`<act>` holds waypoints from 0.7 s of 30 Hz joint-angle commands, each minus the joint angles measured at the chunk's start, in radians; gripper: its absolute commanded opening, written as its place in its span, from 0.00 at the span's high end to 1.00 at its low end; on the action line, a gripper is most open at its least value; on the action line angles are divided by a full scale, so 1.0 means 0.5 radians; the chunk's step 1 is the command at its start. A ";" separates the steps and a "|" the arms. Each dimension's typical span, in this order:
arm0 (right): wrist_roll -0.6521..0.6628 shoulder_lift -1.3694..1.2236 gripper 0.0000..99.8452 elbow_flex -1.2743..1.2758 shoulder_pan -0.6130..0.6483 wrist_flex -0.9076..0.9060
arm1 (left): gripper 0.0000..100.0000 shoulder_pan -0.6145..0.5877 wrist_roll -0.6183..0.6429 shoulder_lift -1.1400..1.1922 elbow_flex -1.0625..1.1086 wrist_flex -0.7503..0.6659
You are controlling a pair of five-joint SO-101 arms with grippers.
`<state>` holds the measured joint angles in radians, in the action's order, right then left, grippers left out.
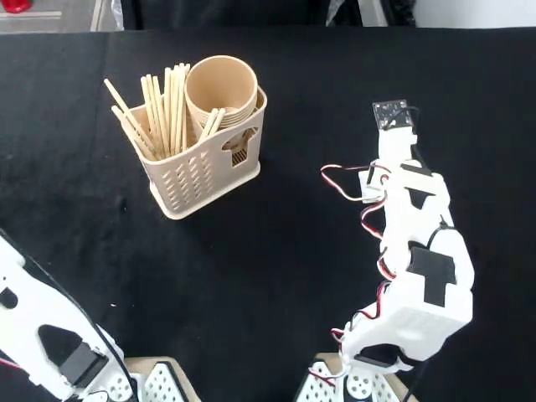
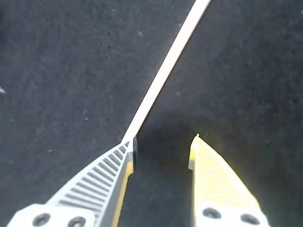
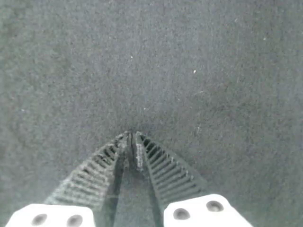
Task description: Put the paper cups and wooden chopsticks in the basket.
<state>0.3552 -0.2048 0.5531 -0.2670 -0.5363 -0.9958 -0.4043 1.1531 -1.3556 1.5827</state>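
High view, table: black cloth covers the whole top. Past its far edge are grey floor and a red object, cut by the frame.
Right arm: white, stretched over bare cloth, well apart from the basket.
Left arm: at the near-left corner, mostly cut off by the frame edge.
Basket: cream, slotted, upright, set skew to the table edge.
Paper cups: nested stack in the basket's right compartment, mouth up.
Chopsticks: bundle standing in the left compartment, long axes near vertical, fanning outward. A couple lean beside the cups.
Loose stick: pale, looks like a chopstick, lying on the cloth. It points diagonally away from one finger's tip; can't tell if they touch, and the far end is cut off.
Left gripper: jaws spread apart, cloth between them.
Right gripper: jaws pinched tip to tip, over bare cloth.
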 commanded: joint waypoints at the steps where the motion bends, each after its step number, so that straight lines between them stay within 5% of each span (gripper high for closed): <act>1: 0.021 0.118 0.99 -0.011 -0.012 -0.003 | 0.81 0.057 -0.129 -0.009 -0.609 0.301; 14: 0.021 0.118 0.99 -0.011 -0.015 -0.006 | 0.81 -0.029 -0.442 0.212 -0.133 -0.402; 21: 0.021 0.118 0.99 -0.011 -0.015 -0.006 | 0.81 -0.035 -0.629 0.310 -0.023 -0.316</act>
<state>0.3552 -0.2048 0.5531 -0.2670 -0.5363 -1.0035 -0.6989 1.2942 -1.3909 1.3894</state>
